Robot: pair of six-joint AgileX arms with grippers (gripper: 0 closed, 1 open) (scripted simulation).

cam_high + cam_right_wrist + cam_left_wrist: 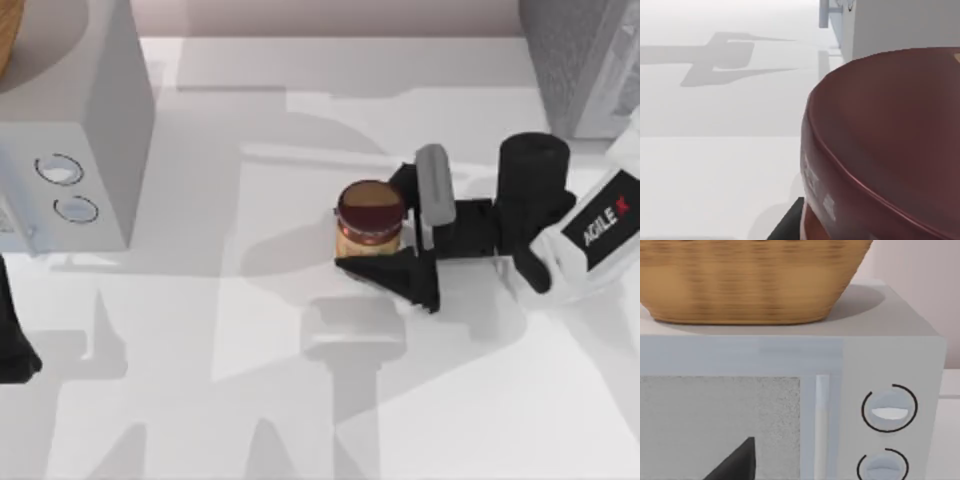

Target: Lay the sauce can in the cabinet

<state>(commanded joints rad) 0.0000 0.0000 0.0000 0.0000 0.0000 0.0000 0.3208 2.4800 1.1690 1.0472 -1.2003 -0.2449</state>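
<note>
The right gripper [372,238] straddles the upright sauce can [370,218] at table centre, grip uncertain; the cabinet [585,60], at two o'clock, awaits.

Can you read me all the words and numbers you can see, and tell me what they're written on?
"AGILE" then a red mark, on the right arm's white casing, beside the right gripper at the sauce can.
Sauce can's label: too blurred to read.
Pale grey box's two dials: curved lines, no words or numbers.
</note>
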